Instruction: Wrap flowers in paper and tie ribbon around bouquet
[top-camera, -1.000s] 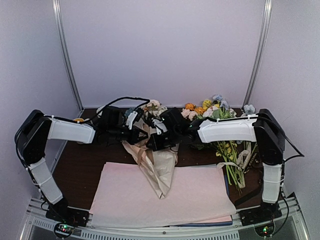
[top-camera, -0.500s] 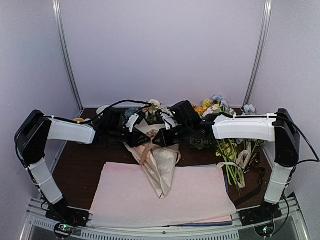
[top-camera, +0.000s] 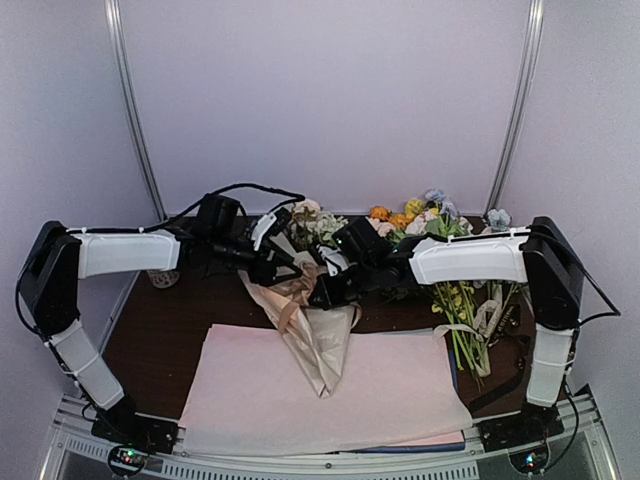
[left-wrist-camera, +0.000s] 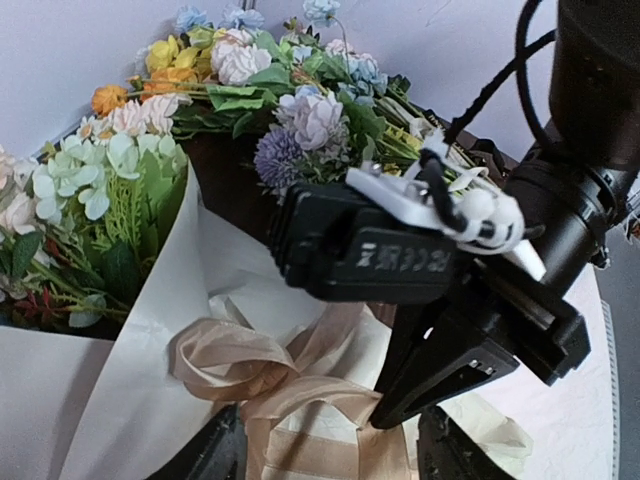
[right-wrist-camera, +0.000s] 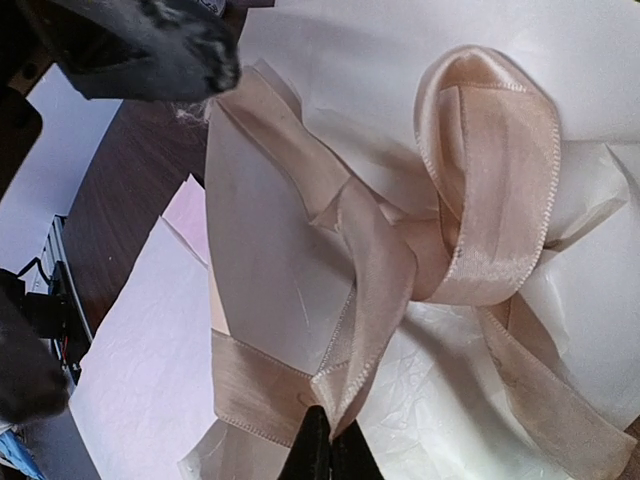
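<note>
Beside the knot (right-wrist-camera: 420, 270) of the ribbon (right-wrist-camera: 480, 180), the right fingers (right-wrist-camera: 318, 450) clamp 1 tail running straight up to the knot. The left fingers (left-wrist-camera: 225, 450) are spread open near the knot, holding nothing.

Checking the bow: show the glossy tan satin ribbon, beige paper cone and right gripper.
tan satin ribbon (right-wrist-camera: 490, 170): right wrist view, upper loop.
beige paper cone (top-camera: 325, 350): top external view, lower body.
right gripper (right-wrist-camera: 330, 442): right wrist view, between fingertips.

The right end effector (right-wrist-camera: 328, 442), its tips pressed together, pinches one strand of the ribbon (right-wrist-camera: 372, 262), which forms a loop and a crossing over the creased paper (right-wrist-camera: 270, 270), with pink sheets (right-wrist-camera: 130, 380) and dark table (right-wrist-camera: 130, 180) at left
</note>
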